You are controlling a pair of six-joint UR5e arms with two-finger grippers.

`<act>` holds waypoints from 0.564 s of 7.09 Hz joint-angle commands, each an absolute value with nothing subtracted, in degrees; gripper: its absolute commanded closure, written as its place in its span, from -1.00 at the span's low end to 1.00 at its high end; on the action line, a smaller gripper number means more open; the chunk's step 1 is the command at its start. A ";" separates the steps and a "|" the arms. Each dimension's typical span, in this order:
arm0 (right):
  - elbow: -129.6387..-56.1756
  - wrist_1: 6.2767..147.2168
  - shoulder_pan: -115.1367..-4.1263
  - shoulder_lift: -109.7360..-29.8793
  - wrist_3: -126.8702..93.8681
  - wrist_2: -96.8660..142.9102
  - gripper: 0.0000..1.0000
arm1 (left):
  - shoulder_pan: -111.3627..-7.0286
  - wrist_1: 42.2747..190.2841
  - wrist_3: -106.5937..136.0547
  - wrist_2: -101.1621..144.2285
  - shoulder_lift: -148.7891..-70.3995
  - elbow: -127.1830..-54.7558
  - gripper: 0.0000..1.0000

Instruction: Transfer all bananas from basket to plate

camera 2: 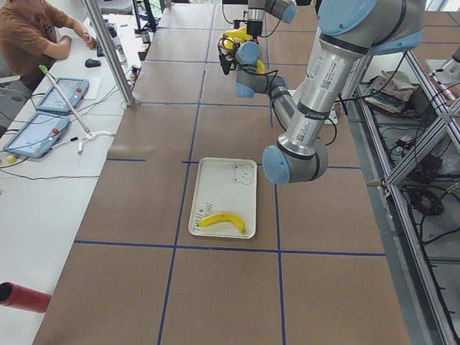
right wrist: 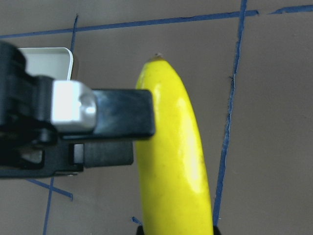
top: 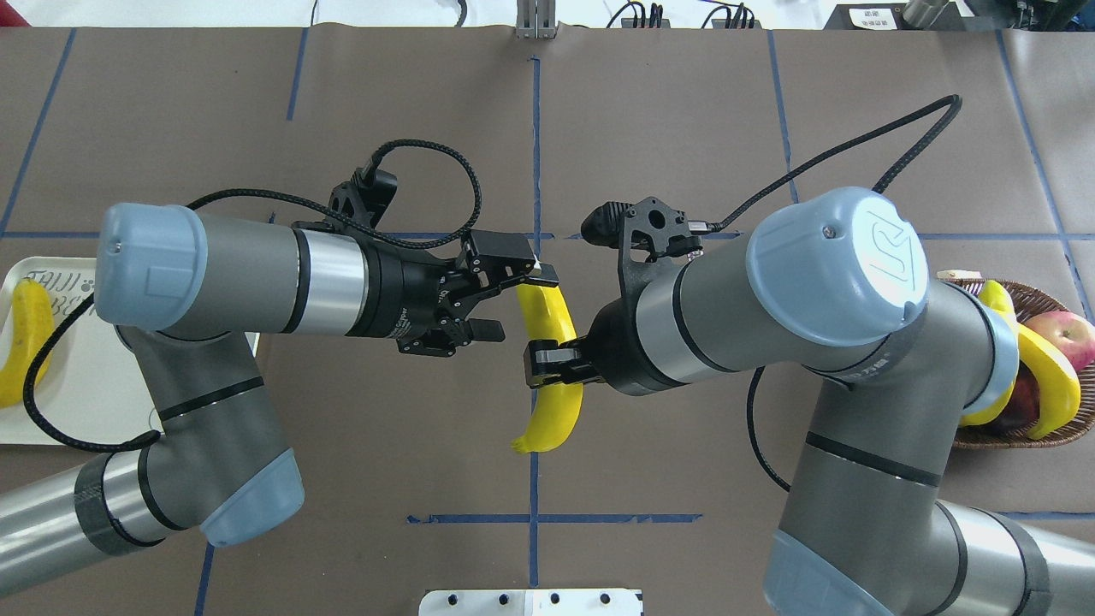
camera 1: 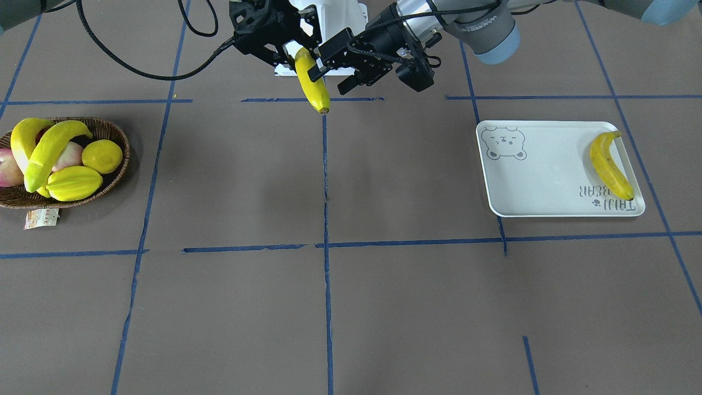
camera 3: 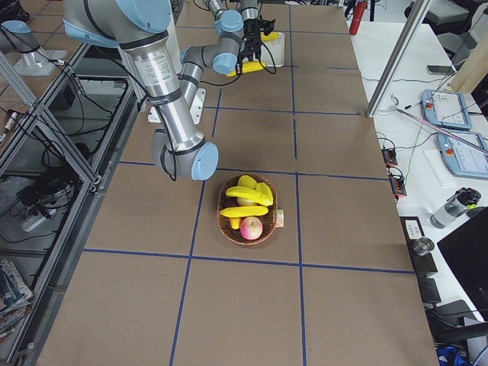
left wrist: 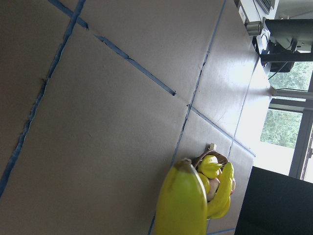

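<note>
The task is about at its middle. The first banana [camera 1: 610, 164] lies on the plate [camera 1: 548, 181], along its 3 o'clock edge in the front-facing view. The second banana [camera 1: 319, 97] hangs in the air above the surface [camera 1: 411, 307], toward its 12 o'clock side. The right gripper [top: 552, 366] has its fingers closed on the middle of it. The left gripper [top: 519, 302] stands at one end of it with the fingers wide, and one finger touches or nearly touches the peel; I cannot tell which.

I judge this a hand-over not yet finished. The last two bananas [camera 1: 52, 151] are in the basket [camera 1: 112, 130], at 9 o'clock of the surface in that view, so three are left to place.

Count: four bananas, one plate, one basket. The basket holds also one lemon [camera 1: 102, 156], one starfruit [camera 1: 74, 184] and reddish fruit [camera 1: 8, 167], whose number I cannot tell.
</note>
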State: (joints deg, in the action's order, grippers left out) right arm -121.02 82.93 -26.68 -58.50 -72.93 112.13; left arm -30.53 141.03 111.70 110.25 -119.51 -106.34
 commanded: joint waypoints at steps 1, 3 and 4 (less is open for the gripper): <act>-121.03 82.88 -26.37 -58.27 -73.04 112.06 0.96 | -28.49 140.89 111.71 108.20 -119.97 -106.08 -0.92; -121.11 82.88 -26.37 -58.27 -73.04 112.06 0.96 | -27.86 141.06 111.62 108.19 -119.88 -106.08 -0.34; -121.11 82.88 -26.37 -58.27 -73.04 112.06 0.96 | -27.86 140.89 111.80 108.19 -119.88 -106.08 0.47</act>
